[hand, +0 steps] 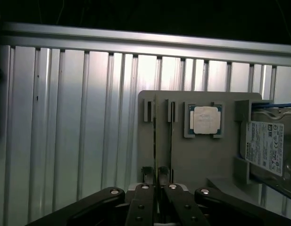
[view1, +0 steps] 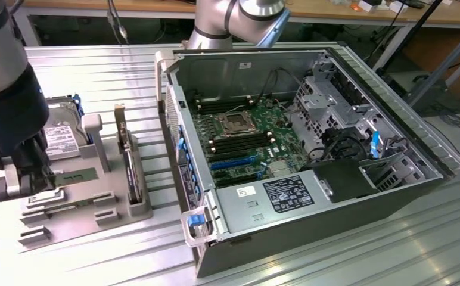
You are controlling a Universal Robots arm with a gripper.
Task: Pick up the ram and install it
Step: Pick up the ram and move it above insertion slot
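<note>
I see an open computer case (view1: pixel 310 244) on the ribbed tabletop (view1: pixel 373 256); beside it, a grey tray (hand: pixel 197 160) holds a hard drive (hand: pixel 265 146) and processor chip (hand: pixel 204 120).

**Parts count**

1 open grey metal PC case (view1: pixel 230 68) w/ 1 green motherboard (view1: pixel 242 146); 1 grey plastic parts holder (hand: pixel 192 160); 1 silver hard drive w/ white label (hand: pixel 265 146); 1 square silver processor chip (hand: pixel 205 120); 1 dark expansion card (view1: pixel 130 173); 1 thin ram stick (hand: pixel 155 132).

Drive label (hand: pixel 265 148) — TOSHIBA
</note>
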